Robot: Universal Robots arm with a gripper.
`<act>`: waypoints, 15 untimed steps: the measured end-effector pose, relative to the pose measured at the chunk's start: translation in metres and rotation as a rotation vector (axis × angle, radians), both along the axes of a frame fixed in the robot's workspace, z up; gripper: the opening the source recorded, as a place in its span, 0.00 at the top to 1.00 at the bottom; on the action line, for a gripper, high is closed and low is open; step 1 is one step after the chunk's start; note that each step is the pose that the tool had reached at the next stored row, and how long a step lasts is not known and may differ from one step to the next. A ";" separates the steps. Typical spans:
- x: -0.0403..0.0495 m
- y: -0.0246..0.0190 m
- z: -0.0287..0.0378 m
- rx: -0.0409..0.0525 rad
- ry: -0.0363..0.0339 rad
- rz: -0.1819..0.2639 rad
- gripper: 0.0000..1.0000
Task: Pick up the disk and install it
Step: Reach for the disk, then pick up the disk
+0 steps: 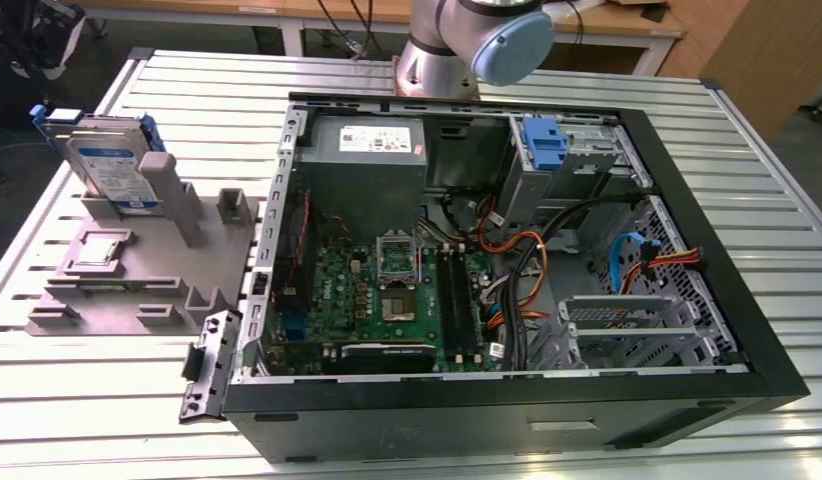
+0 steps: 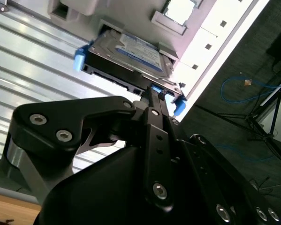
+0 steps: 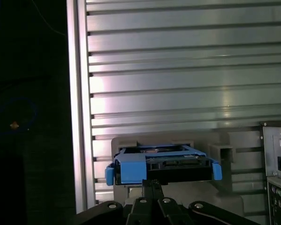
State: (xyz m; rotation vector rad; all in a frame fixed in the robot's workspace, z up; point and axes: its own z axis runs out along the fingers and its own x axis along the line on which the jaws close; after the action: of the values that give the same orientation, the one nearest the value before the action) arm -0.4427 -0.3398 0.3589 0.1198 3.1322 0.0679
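Note:
The disk (image 1: 118, 165), a silver-grey drive with a white-and-blue label in a blue frame, stands on edge in a grey fixture (image 1: 118, 290) at the exterior view's left. Both wrist views look onto it: its labelled face (image 2: 131, 51) in the second wrist view, its blue-framed edge (image 3: 161, 164) in the first wrist view. My gripper (image 2: 152, 96) (image 3: 152, 185) is shut with its black fingertips together and nothing between them. The fingertips line up with the disk's edge, apart from it. The arm's base (image 1: 471, 40) rises behind the computer case.
An open black computer case (image 1: 731, 300) lies on the slatted metal table, with a blue bracket (image 1: 547, 145) at its back and a metal drive cage (image 1: 625, 315) at its right. A small square chip (image 1: 102, 250) sits on the fixture. The table's edge (image 3: 77, 93) runs close beside the disk.

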 end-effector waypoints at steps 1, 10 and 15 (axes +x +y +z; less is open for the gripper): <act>-0.0027 0.0001 -0.0003 0.0000 0.0002 0.000 0.90; -0.0032 0.0001 -0.0003 0.0002 0.0002 0.002 0.90; -0.0032 0.0001 -0.0003 0.0001 0.0002 0.002 0.90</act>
State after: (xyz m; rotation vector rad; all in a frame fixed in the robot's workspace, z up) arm -0.4459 -0.3398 0.3586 0.1167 3.1326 0.0682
